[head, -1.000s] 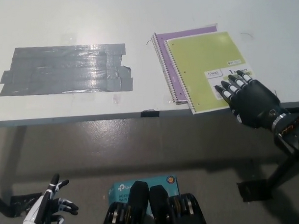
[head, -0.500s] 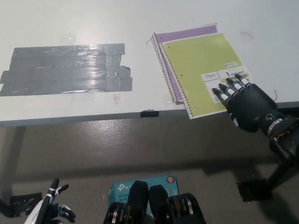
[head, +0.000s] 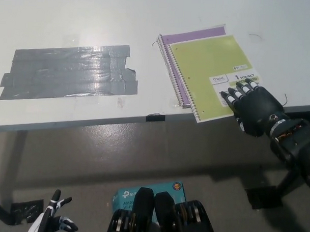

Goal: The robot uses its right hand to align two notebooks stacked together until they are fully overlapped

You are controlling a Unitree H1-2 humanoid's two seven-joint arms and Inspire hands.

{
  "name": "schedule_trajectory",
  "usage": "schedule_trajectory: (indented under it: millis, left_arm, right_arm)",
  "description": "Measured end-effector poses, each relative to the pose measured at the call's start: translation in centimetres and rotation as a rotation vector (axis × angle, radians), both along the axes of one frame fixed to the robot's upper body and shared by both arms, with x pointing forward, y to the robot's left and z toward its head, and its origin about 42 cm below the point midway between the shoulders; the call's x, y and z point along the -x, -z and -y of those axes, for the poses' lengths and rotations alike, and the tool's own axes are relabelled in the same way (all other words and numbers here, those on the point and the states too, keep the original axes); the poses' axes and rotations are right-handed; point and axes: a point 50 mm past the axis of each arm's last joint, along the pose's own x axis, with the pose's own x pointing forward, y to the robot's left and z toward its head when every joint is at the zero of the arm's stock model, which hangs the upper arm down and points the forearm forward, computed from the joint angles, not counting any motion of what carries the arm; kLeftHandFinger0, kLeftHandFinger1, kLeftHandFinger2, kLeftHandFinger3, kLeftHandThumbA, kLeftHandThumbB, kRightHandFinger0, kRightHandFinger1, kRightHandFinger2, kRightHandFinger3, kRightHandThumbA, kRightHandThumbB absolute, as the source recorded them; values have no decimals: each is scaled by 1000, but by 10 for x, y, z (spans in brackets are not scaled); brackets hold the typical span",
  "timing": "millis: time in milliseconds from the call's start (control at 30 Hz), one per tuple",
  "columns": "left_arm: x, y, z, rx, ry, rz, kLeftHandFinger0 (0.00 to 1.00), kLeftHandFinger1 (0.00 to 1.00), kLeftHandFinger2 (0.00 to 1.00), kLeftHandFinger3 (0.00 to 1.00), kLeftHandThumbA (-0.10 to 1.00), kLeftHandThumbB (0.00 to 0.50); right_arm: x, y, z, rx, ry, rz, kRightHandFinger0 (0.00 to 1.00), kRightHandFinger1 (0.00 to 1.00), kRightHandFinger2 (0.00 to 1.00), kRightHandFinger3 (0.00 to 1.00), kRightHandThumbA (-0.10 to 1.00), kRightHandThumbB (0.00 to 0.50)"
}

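Just right hand (head: 254, 107) atop green notebook (head: 210, 72)

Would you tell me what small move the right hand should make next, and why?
Probably push the green notebook farther away from the table edge: the right hand rests on its near corner, while a strip of the purple notebook shows beyond its far edge.

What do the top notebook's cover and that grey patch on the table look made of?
Green notebook: matte card or thin plastic cover, flat and glare-free, with wire spiral binding along its left edge. Grey patch: overlapping strips of duct-type tape, glossy, with wrinkles catching light.
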Motion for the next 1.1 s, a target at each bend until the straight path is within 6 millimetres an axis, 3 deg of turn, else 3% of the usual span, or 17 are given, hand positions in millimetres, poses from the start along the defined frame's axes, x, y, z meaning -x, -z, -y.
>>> schedule_trajectory:
  millis: [133, 233, 333, 400, 533, 600, 633, 767, 800, 900, 967, 1067, 1100]
  left_arm:
    - [2, 1, 0, 0, -1, -4, 141, 275, 273, 877, 1000, 500]
    - [3, 2, 0, 0, -2, -7, 174, 264, 269, 850, 1000, 500]
    - [3, 2, 0, 0, -2, -8, 96, 229, 250, 831, 1000, 500]
    - [3, 2, 0, 0, -2, -9, 101, 214, 246, 827, 1000, 500]
    - [3, 2, 0, 0, -2, -8, 134, 220, 243, 783, 1000, 500]
    - [3, 2, 0, 1, -3, -8, 139, 218, 243, 780, 1000, 500]
    - [3, 2, 0, 1, -3, -8, 95, 194, 246, 794, 1000, 500]
    - [3, 2, 0, 1, -3, -8, 42, 193, 296, 800, 1000, 500]
    - [3, 2, 0, 1, -2, -8, 40, 186, 270, 778, 1000, 500]
    - [3, 2, 0, 1, -3, -8, 56, 186, 246, 756, 1000, 500]
    - [3, 2, 0, 1, -3, -8, 80, 198, 262, 775, 1000, 500]
    - [4, 3, -1, 1, -4, -10, 45, 174, 229, 759, 1000, 500]
    - [5, 3, -1, 1, -4, -11, 48, 174, 236, 755, 1000, 500]
  right_arm:
    - [0, -5, -3, -7, 29, -26, 1000, 1000, 1000, 1000, 851, 500]
    - [0, -9, -5, -17, 48, -51, 1000, 1000, 1000, 1000, 729, 500]
    - [-1, -16, -6, -41, 72, -85, 1000, 1000, 1000, 1000, 690, 500]
    - [0, -20, -6, -60, 86, -108, 1000, 1000, 1000, 1000, 646, 500]
    - [-1, -28, -6, -89, 115, -159, 1000, 1000, 1000, 1000, 440, 500]
    - [-2, -33, -7, -103, 129, -186, 1000, 1000, 1000, 1000, 437, 500]
    - [-3, -36, -7, -112, 137, -199, 1000, 1000, 1000, 1000, 373, 500]
    - [-5, -47, -7, -144, 167, -266, 1000, 1000, 1000, 1000, 373, 500]
    - [-5, -50, -7, -154, 171, -283, 1000, 1000, 1000, 1000, 387, 500]
    - [-3, -59, -11, -174, 166, -334, 1000, 1000, 1000, 1000, 481, 500]
    - [-3, -65, -13, -187, 166, -365, 1000, 1000, 1000, 1000, 467, 500]
    - [-3, -84, -16, -230, 162, -406, 1000, 1000, 1000, 1000, 300, 500]
    - [-4, -91, -16, -252, 162, -418, 1000, 1000, 1000, 1000, 207, 475]
